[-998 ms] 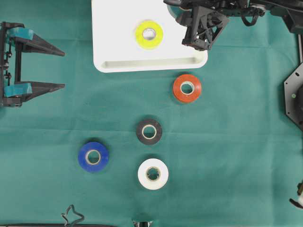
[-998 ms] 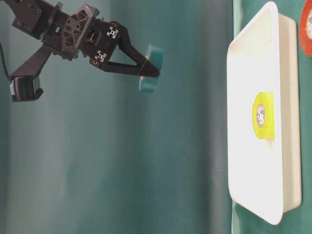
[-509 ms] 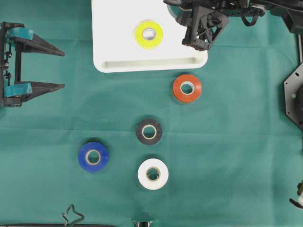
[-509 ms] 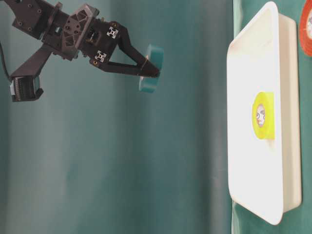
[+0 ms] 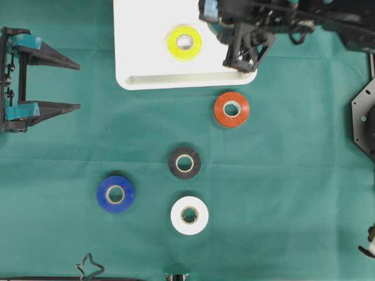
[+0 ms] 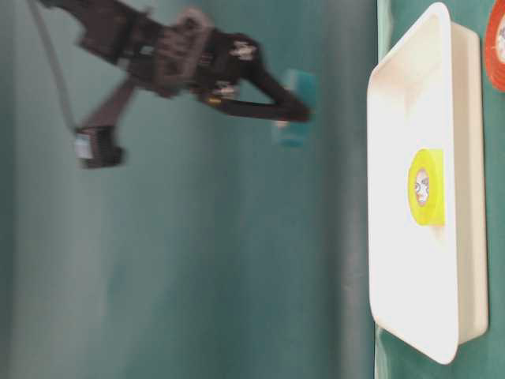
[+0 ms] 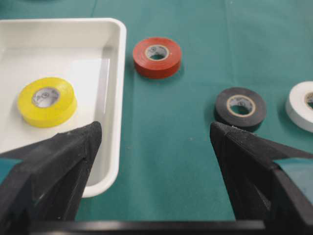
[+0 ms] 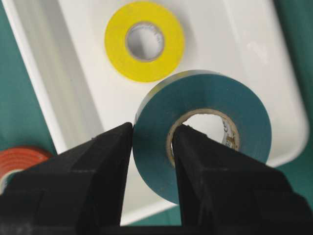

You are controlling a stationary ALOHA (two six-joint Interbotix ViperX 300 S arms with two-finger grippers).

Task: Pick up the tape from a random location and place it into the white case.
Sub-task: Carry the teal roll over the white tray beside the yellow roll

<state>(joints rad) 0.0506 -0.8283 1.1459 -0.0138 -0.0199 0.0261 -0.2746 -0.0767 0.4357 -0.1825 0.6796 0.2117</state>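
Observation:
A teal tape roll [image 8: 244, 112] hangs in the air above the white case [image 8: 220, 44]. My right gripper [image 8: 152, 129] is shut on the roll's wall, one finger through its hole and one outside. From table level the right gripper [image 6: 296, 117] and teal tape [image 6: 295, 95] are blurred, a short way off the white case [image 6: 410, 95]. A yellow tape roll [image 5: 184, 43] lies flat inside the white case [image 5: 140, 35]. My left gripper [image 5: 78, 85] rests open at the left edge, holding nothing.
On the green cloth lie a red roll [image 5: 231, 109], a black roll [image 5: 184, 163], a blue roll [image 5: 115, 194] and a white roll [image 5: 189, 215]. The left wrist view shows the case corner [image 7: 115, 98] just beyond the open left gripper [image 7: 155, 129].
My right gripper has carried the teal tape closer to the white case and slightly left over it. The left arm and the rolls on the cloth have not moved.

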